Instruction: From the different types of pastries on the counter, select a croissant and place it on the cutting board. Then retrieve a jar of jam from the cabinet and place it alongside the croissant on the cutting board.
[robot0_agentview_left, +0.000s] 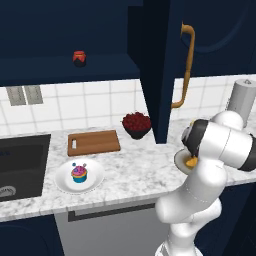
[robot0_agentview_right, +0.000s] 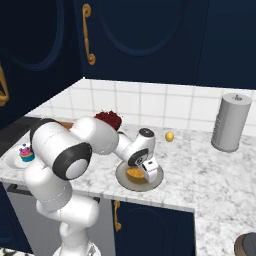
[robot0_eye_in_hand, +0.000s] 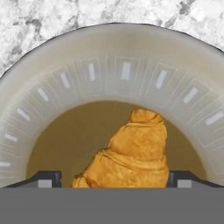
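croissant (robot0_eye_in_hand: 133, 153) lies low in the frame's centre on a beige plate (robot0_eye_in_hand: 109, 70); the fingers (robot0_eye_in_hand: 46, 179) stand spread, one each side of it.

From my left base camera, the arm's elbow covered most of the plate (robot0_agentview_left: 178, 160) and all but a sliver of the croissant (robot0_agentview_left: 191, 162). The sink (robot0_agentview_left: 20, 165) ran off the left edge. In the hand camera the croissant (robot0_eye_in_hand: 131, 153) was cut off at its lower end, and the gripper (robot0_eye_in_hand: 113, 179) showed only two fingertips (robot0_eye_in_hand: 43, 178), so I could not tell whether they touched the pastry. In the right base camera, the cutting board (robot0_agentview_right: 64, 124) was almost wholly behind the arm.
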